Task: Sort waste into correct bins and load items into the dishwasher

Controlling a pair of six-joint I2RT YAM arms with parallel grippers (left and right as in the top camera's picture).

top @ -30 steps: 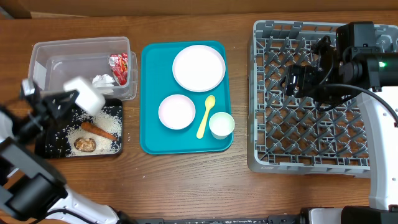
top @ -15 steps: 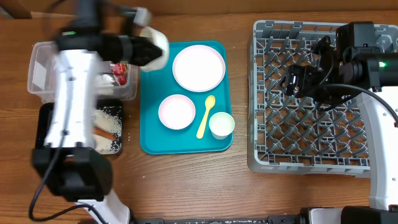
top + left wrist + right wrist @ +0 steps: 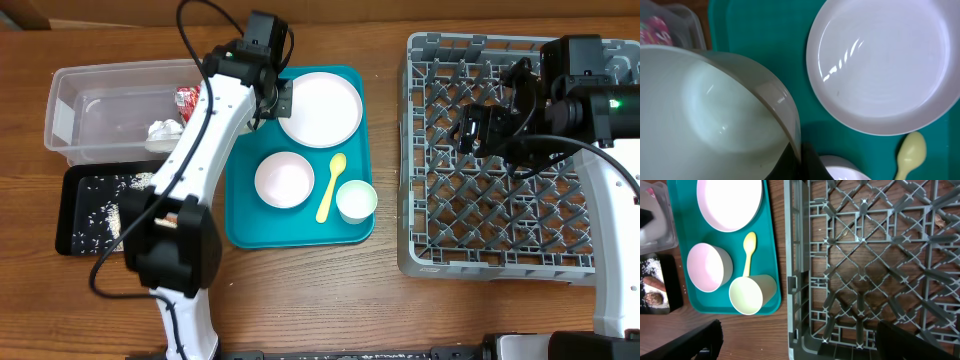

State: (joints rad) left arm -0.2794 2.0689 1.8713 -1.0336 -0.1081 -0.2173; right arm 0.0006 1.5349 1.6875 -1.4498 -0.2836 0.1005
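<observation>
My left gripper is shut on the rim of a white bowl and holds it over the teal tray's top-left corner; in the overhead view the gripper hides the bowl. On the teal tray lie the pale plate, a second white bowl, the yellow spoon and the white cup. The clear tub holds the red wrapper and the napkin. The black tray holds rice and a carrot and a brown lump of food. My right gripper is open and empty above the grey dish rack.
The left arm stretches from the table's front left across the black tray and the tub's right end. The rack fills the right side of the table. Bare wood lies between the teal tray and the rack.
My left arm has swung from over the black tray up and to the right, carrying the bowl to the teal tray's top-left corner. The right arm has not moved.
</observation>
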